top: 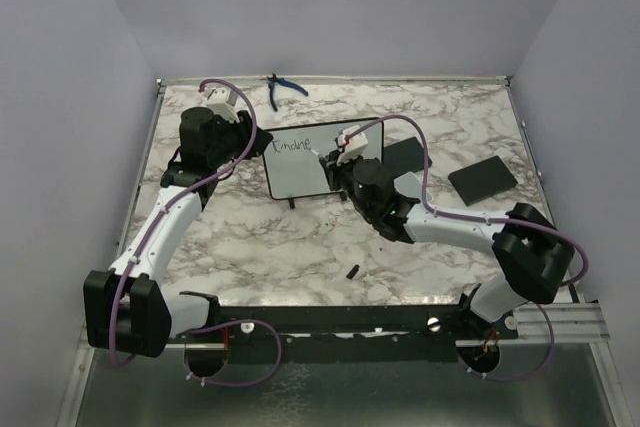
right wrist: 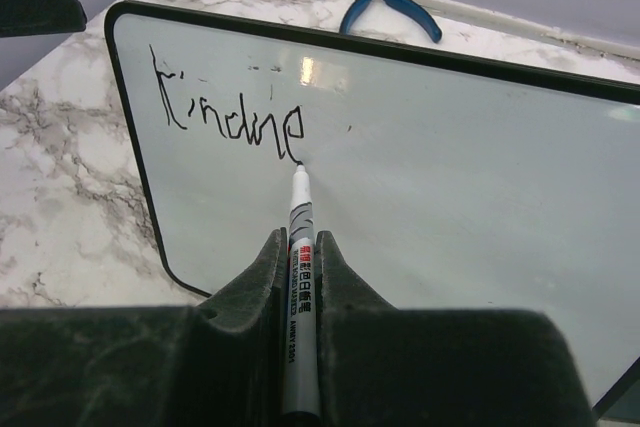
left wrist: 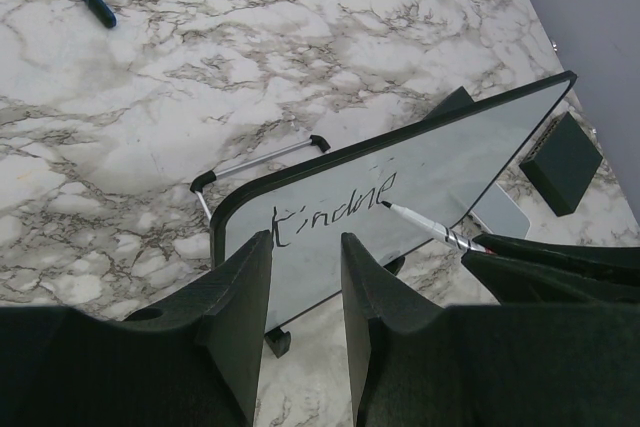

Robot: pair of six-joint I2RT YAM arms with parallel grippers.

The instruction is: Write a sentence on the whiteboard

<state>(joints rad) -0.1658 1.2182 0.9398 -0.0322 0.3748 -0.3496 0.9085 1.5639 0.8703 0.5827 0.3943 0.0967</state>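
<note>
Right fingers: The right gripper (right wrist: 298,247) is clamped tight on a slim white marker pen with black print (right wrist: 299,209), which stands upright between its two black fingers.
Marker tip: Just ahead of the fingers, touching the board at the foot of the last letter.
Board: The small white whiteboard with a thin black frame (right wrist: 450,167) stands tilted directly ahead of the right fingers, facing them.
Writing: The sentence (right wrist: 230,112), in thin black handwriting up and left of the tip, reads roughly "Kindne" and looks unfinished.
Left fingers: The left gripper (left wrist: 305,267) is parted and holds nothing. The board's corner shows beyond the gap; contact cannot be told.
Beyond the board: Blue-handled pliers (right wrist: 390,7) lie on the marble-patterned table (left wrist: 150,97).
Risk: Pressing too hard could push the propped board backward or skid it on its feet, since nothing clearly steadies it. The pen could also slip and smear letters.
Arm pose: The right arm reaches forward with a bent elbow, forearm angled leftward. The left arm stretches forward, wrist turned toward the board.
</note>
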